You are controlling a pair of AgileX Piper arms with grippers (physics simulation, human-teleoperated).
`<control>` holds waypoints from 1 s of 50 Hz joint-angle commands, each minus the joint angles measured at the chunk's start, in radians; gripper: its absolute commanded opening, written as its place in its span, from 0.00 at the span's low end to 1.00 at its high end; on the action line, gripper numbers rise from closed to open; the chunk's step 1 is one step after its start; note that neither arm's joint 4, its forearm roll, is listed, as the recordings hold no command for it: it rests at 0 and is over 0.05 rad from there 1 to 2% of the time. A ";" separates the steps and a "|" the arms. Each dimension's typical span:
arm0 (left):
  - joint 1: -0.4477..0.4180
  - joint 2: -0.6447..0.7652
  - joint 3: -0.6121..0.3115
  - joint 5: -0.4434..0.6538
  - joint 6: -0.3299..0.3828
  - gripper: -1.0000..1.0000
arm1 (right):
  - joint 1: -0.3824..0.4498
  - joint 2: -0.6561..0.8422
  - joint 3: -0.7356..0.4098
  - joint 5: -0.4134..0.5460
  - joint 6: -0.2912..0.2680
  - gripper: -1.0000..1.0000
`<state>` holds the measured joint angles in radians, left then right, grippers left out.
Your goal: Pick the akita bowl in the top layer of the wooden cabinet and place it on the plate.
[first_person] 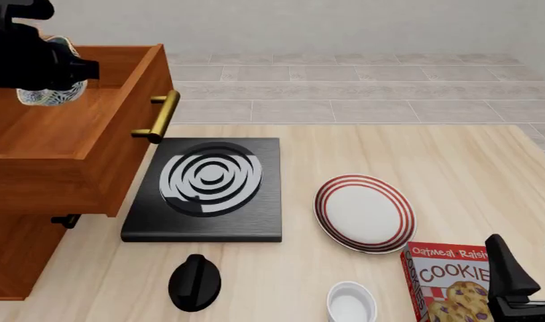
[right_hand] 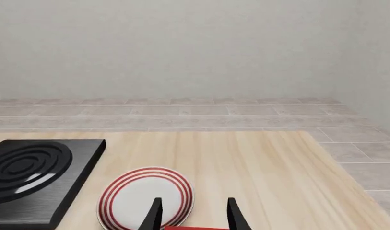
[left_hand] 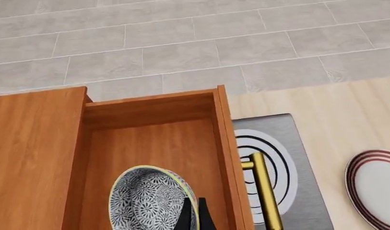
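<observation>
Left wrist: left gripper pinches the akita bowl rim, fingers narrow, inside the open top layer.
Front: plate at 4 o'clock of the cabinet. Lift clear of the drawer wall first.
Right wrist: right gripper spread, empty.
</observation>
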<state>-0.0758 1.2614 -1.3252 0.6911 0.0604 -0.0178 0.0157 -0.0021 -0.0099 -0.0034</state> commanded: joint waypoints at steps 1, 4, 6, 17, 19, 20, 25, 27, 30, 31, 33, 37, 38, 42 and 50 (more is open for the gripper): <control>-0.026 -0.008 -0.065 0.029 0.001 0.00 | 0.001 -0.007 0.000 0.006 0.000 1.00; -0.030 -0.012 -0.077 0.036 0.009 0.00 | 0.000 -0.006 0.000 0.005 0.001 1.00; -0.033 -0.017 -0.077 0.040 0.009 0.00 | 0.001 -0.006 0.000 0.005 0.001 1.00; -0.027 -0.025 -0.121 0.070 0.041 0.00 | 0.002 -0.004 0.000 0.003 -0.002 1.00; -0.026 -0.026 -0.125 0.071 0.047 0.00 | 0.001 -0.006 0.000 0.004 -0.002 1.00; -0.028 -0.027 -0.133 0.076 0.049 0.00 | 0.001 -0.006 0.000 0.005 -0.002 1.00; -0.025 -0.030 -0.147 0.088 0.063 0.00 | 0.002 -0.006 -0.001 0.005 -0.003 1.00; -0.023 -0.030 -0.152 0.091 0.067 0.00 | 0.002 -0.005 -0.001 0.004 -0.003 1.00; -0.023 -0.030 -0.152 0.091 0.067 0.00 | 0.002 -0.005 -0.001 0.004 -0.003 1.00; -0.023 -0.031 -0.157 0.094 0.074 0.00 | 0.002 -0.005 -0.001 0.004 -0.002 1.00; -0.032 -0.026 -0.185 0.109 0.076 0.00 | 0.002 -0.003 -0.001 0.003 -0.002 1.00; -0.041 -0.021 -0.206 0.117 0.086 0.00 | 0.001 -0.001 -0.001 0.001 0.000 1.00; -0.041 -0.021 -0.206 0.117 0.086 0.00 | 0.001 -0.001 -0.001 0.001 0.000 1.00; -0.042 -0.024 -0.221 0.121 0.127 0.00 | -0.002 0.003 -0.001 -0.003 0.002 1.00; -0.084 -0.014 -0.275 0.141 0.159 0.00 | -0.001 0.001 -0.001 -0.002 0.002 1.00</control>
<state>-0.1253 1.2425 -1.5398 0.8114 0.1770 -0.0180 0.0164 -0.0028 -0.0109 -0.0028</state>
